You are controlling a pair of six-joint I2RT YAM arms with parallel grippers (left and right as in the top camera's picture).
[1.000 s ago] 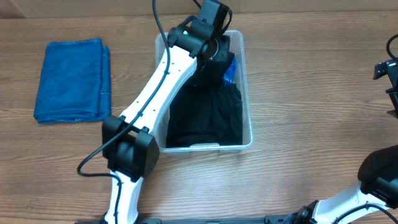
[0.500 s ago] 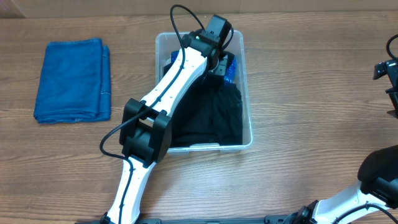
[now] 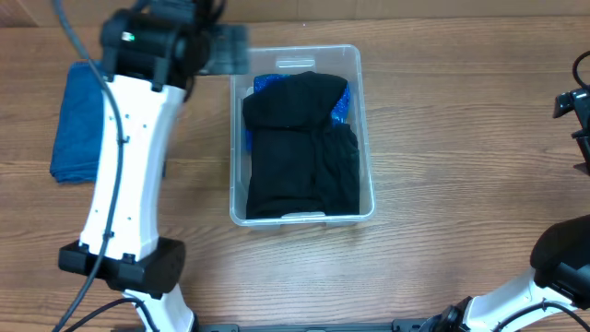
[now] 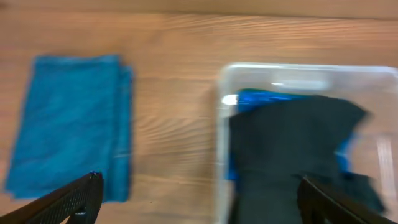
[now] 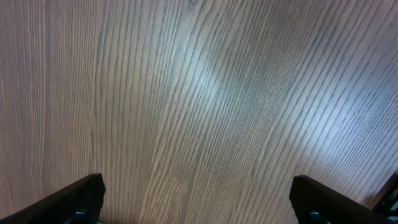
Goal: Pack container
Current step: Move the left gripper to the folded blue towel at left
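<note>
Container (image 3: pixel 366 129) sitting centre of wooden table (image 3: pixel 442 138), black garment (image 3: pixel 300 152) now lying inside over blue cloth (image 3: pixel 342 103). Left gripper (image 4: pixel 199 198) just releasing, jaws gaping empty, swinging away toward blue towel (image 4: pixel 68 124), probably next item to pack. Right gripper (image 5: pixel 196 199) idling wide, empty.

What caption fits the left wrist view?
Open left gripper views a folded blue towel beside the container, which holds black cloth over blue cloth.
</note>
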